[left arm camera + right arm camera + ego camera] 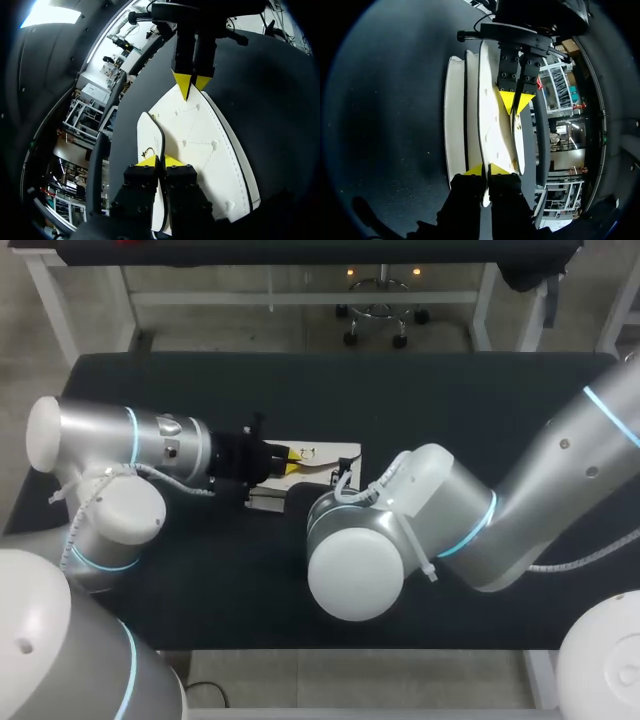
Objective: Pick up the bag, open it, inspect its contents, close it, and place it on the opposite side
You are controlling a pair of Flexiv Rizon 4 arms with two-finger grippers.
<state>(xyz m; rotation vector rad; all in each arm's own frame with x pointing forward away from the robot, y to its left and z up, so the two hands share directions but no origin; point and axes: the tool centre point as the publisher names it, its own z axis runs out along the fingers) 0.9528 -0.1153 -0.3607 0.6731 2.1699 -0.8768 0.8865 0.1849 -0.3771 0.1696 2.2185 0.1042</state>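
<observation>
Left end effector (pixel 160 161) and right end effector (pixel 486 170) each pinch an opposite edge of the white bag (pixel 345 452), mid-worktop (pixel 450 390). Opening looks barely begun; inspecting, closing and placing are left.

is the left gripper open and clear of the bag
No, the left gripper is shut on the white bag's edge, opposite the right gripper.

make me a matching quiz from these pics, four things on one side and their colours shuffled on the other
Things:
1 bag
2 table
3 fingertips
4 left arm

Colours:
a yellow
b silver
c white
d black

Pairs: 1-c, 2-d, 3-a, 4-b
</observation>
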